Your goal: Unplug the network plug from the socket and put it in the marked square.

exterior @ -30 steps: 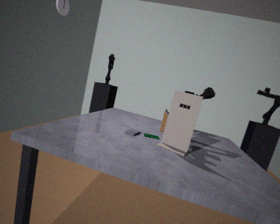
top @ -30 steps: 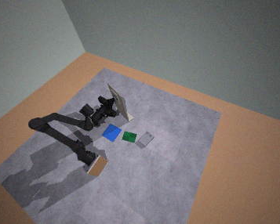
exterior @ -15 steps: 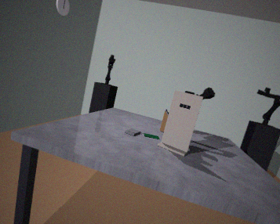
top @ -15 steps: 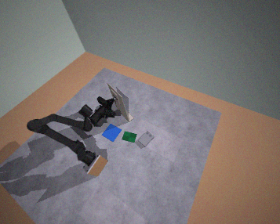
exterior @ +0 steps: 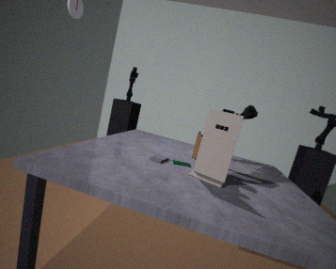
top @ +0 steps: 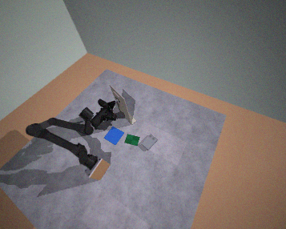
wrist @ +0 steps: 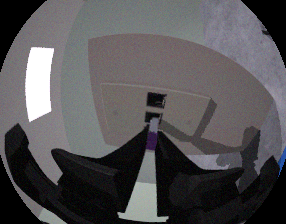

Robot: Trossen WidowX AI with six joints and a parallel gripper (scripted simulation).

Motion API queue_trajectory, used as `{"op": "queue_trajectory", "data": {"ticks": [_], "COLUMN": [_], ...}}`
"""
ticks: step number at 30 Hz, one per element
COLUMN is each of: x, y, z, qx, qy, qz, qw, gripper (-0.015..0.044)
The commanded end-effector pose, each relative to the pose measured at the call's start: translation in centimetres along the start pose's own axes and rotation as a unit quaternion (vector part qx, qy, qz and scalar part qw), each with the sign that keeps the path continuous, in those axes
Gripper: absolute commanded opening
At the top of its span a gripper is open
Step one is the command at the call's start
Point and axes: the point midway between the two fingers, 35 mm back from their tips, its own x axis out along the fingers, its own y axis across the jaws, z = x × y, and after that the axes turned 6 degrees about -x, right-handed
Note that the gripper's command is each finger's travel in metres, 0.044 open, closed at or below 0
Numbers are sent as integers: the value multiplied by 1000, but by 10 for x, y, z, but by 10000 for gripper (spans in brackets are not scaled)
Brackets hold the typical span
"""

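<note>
1. Clamping: the gripper (wrist: 152, 137) is pinched on the plug (wrist: 152, 141), whose purple body shows in the wrist view just between the dark fingers, right below the socket (wrist: 155, 100).
2. Plug location: just in front of the upright panel (top: 122, 105), already out of the socket. I cannot tell whether the thin tab is pressed down; it is too small to make out.
3. Top view: arm (top: 64, 138) reaches from its base across the grey table (top: 171, 168) to the panel's near face. The blue square (top: 114, 135) lies on the table just beside the panel's foot, with a green piece (top: 132, 139) and a grey block (top: 147, 142) next to it.
4. Exterior view: only the panel's far side shows, with the arm hidden behind it except for a joint above the top edge.
5. Risk, lock: if the fingers grip the plug body without depressing the tab, a pull would likely drag or tip the whole panel, or the fingers would slip off.
6. Risk, direction: past too, since the pull out of the socket is done.
7. Risk, placement: I take the blue square for the marked one. It sits close to the panel, so lowering there risks brushing the panel or the green piece.
</note>
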Motion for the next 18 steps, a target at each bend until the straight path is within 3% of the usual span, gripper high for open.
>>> {"op": "queue_trajectory", "data": {"ticks": [1, 18], "x": [-3, -8], "y": [-2, -2], "z": [1, -3], "qx": [0, 0], "qy": [-3, -3], "qz": [-3, -3], "qw": [1000, 1000], "gripper": [0, 0]}}
